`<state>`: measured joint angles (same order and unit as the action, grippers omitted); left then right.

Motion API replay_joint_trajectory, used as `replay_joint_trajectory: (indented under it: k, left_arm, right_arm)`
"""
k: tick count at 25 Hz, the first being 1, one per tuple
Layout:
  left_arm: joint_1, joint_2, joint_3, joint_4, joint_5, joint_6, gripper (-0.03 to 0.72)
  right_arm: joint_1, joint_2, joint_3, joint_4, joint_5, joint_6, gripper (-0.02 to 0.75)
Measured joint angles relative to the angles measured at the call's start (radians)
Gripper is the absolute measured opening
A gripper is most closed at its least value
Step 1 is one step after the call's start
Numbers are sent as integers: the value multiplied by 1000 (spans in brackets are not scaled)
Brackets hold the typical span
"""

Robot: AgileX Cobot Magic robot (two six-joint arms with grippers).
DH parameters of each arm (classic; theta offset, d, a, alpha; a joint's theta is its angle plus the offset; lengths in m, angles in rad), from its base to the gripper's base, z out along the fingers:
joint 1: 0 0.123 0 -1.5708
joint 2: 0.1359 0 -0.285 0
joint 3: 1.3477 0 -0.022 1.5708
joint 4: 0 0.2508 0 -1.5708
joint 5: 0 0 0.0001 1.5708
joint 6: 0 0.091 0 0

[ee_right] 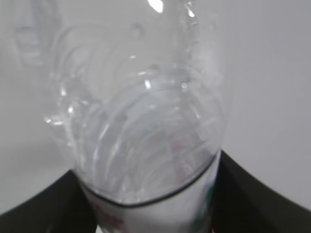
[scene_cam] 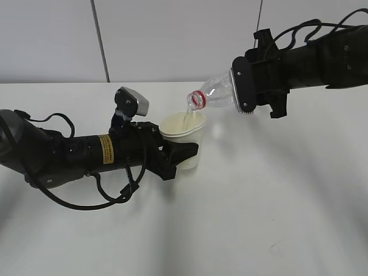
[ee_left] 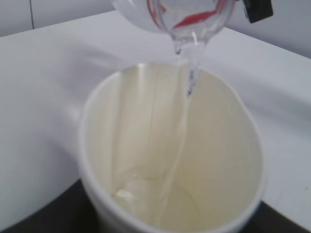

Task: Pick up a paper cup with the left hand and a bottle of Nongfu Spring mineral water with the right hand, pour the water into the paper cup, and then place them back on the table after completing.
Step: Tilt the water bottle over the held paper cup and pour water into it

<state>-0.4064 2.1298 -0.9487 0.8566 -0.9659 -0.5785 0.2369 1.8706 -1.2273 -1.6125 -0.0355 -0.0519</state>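
1. Holding the paper cup [scene_cam: 185, 138]: left gripper [scene_cam: 181, 154] is clamped around the cup's lower wall, jaws on either side, cup upright and close over the table [scene_cam: 276, 218]; whether its base touches the tabletop I can't tell. Left arm comes in low from the left edge, yellow label on its forearm.
2. Cup look: off-white, tapered, rolled rim, cream inside. Left wrist view looks into it at a slant: only a shallow pool at the bottom, most of the wall dry above it.
3. Key relation: bottle [scene_cam: 217, 92] mouth sits just above the cup rim on the right side, touching or nearly so. Bottle long axis runs from upper right down to lower left, neck lowest, red neck ring right at the rim.
4. Water [ee_left: 187, 97] falls as a thin clear stream from the mouth down the inside of the cup, landing within the rim, nothing visibly spilling.
5. Right gripper [scene_cam: 244, 86] grips the bottle's body, jaws closed on it; right arm reaches in from the upper right. Right wrist view shows clear ribbed plastic, mostly empty toward the shoulder, white label band near the jaws.
6. Judgement: pour in progress, cup far from full; next call is tipping the bottle back upright without dragging the neck on the rim.
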Motion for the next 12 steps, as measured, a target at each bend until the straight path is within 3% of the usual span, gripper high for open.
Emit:
replay_joint_trajectory:
  k: [12]
  left_arm:
    - [0, 0, 0, 4, 2, 0, 377]
  right_arm:
    - [0, 0, 0, -16, 0, 0, 437]
